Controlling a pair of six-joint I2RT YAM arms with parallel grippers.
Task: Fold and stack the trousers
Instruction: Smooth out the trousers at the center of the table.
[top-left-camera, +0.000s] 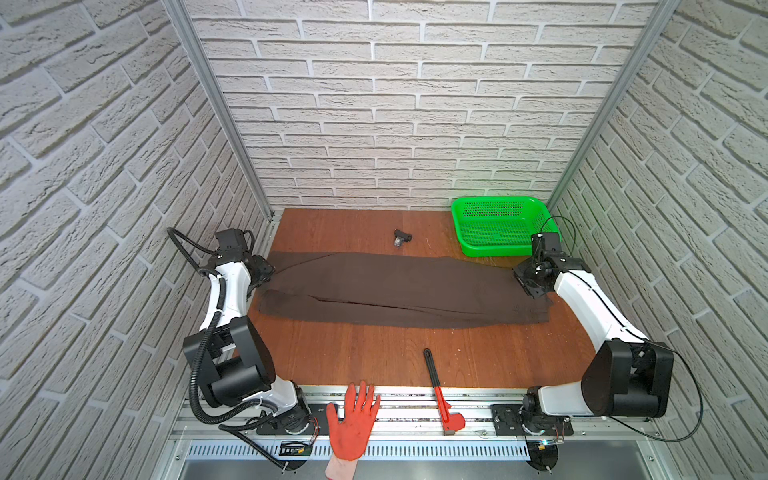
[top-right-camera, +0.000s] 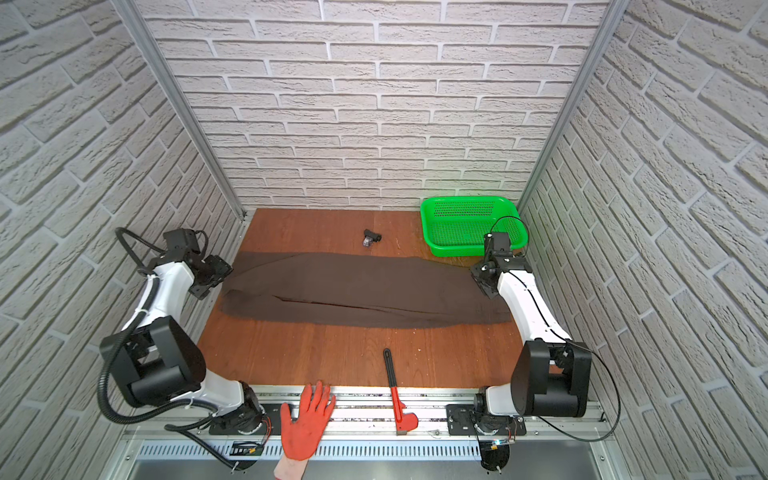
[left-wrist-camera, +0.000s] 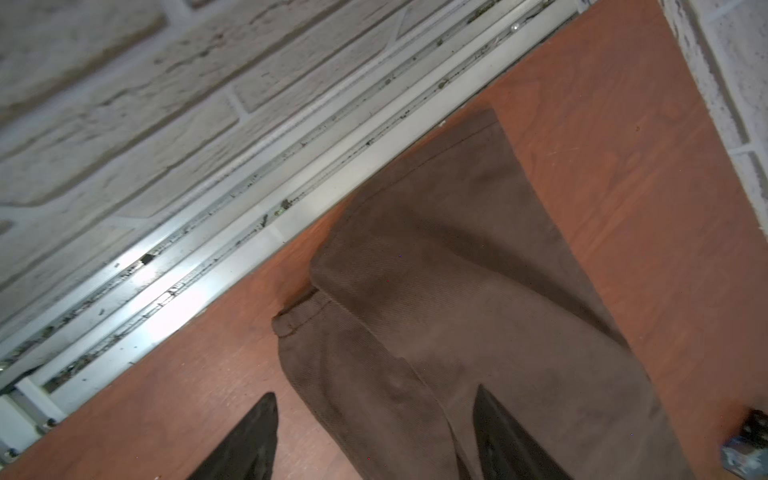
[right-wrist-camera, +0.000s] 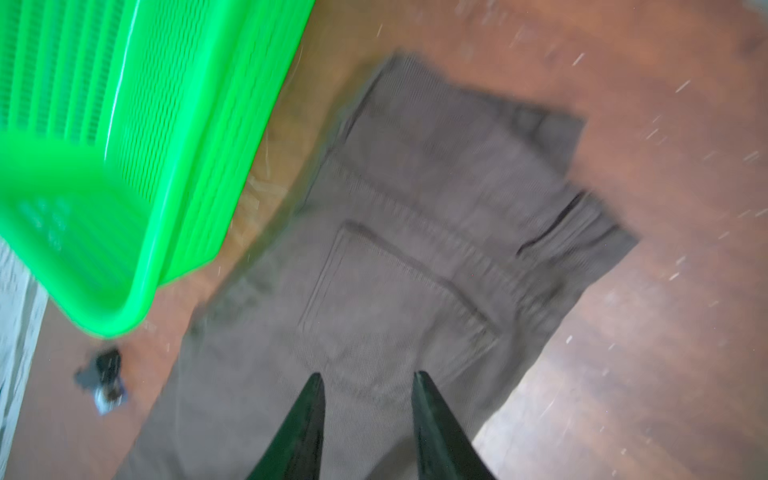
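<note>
Trousers (top-left-camera: 399, 291), one dark brown pair of soft ribbed cloth with two long legs, are lying flat across the reddish wooden table (top-left-camera: 374, 357) between white brick-patterned walls (top-left-camera: 374, 124). One perforated green plastic basket (top-left-camera: 490, 250) is sitting in the far right corner. Left gripper (left-wrist-camera: 374, 390) is gaping wide over the hems; right gripper (right-wrist-camera: 368, 374) is hovering, narrowly parted, over the back pocket.

Left arm (top-left-camera: 232, 286) jaws wide apart, right arm (top-left-camera: 582, 299) jaws narrowly parted, both reaching inward.
</note>
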